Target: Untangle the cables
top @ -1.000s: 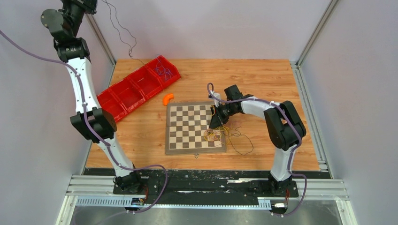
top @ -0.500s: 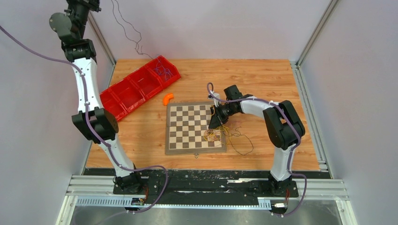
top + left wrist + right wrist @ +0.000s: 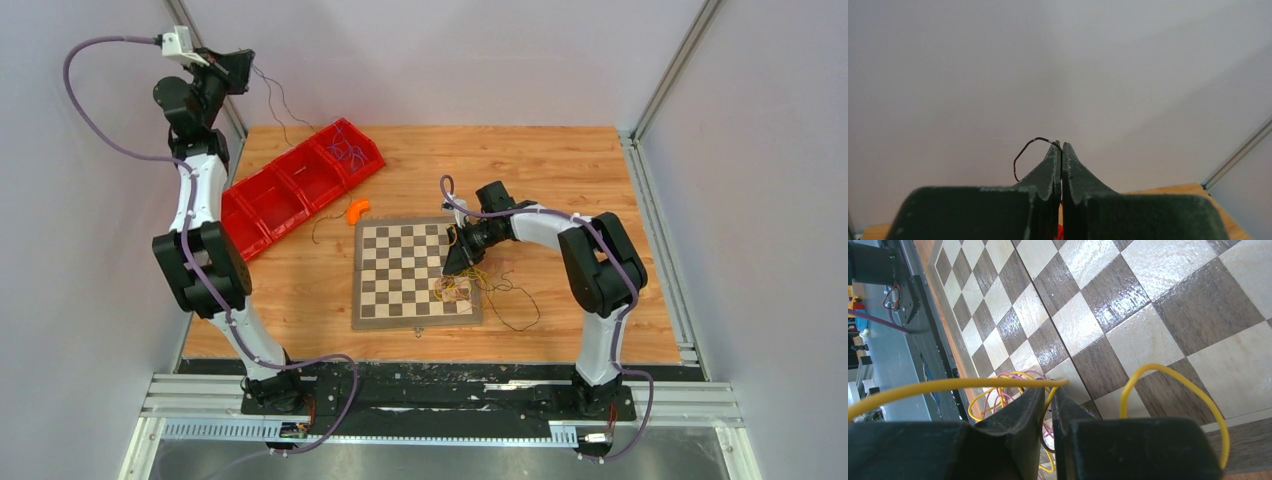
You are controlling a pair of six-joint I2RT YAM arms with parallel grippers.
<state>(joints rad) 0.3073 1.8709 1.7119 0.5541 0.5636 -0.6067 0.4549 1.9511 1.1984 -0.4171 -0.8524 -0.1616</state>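
**A:** Left fingers [image 3: 1045, 167], what state?

**B:** Clenched tip to tip, with a thin black cable [image 3: 1026, 145] nipped between them. It loops out to the left of the tips. The arm is raised high at the far left corner, above the red bin [image 3: 290, 190].

**A:** Right fingers [image 3: 1020, 412]?

**B:** Pinched on a yellow cable [image 3: 948, 385], low over the chessboard [image 3: 1128, 300] near its right edge. One yellow run heads left from the tips. Another arcs up on the right.

**A:** And the rest of the cables?

**B:** A tangle [image 3: 455, 288] of yellow and pink strands sits on the board's near right corner, just below the right fingers. Loose strands [image 3: 497, 284] trail off it onto the wooden worktop [image 3: 560, 180]. A purple-blue cable [image 3: 347, 150] is bunched in the bin's far end compartment.

**A:** Anything else down there?

**B:** A small orange curved piece [image 3: 357, 210], just beside the board's far left corner.

**A:** Labels, writing?

**B:** Too small to read in any view.
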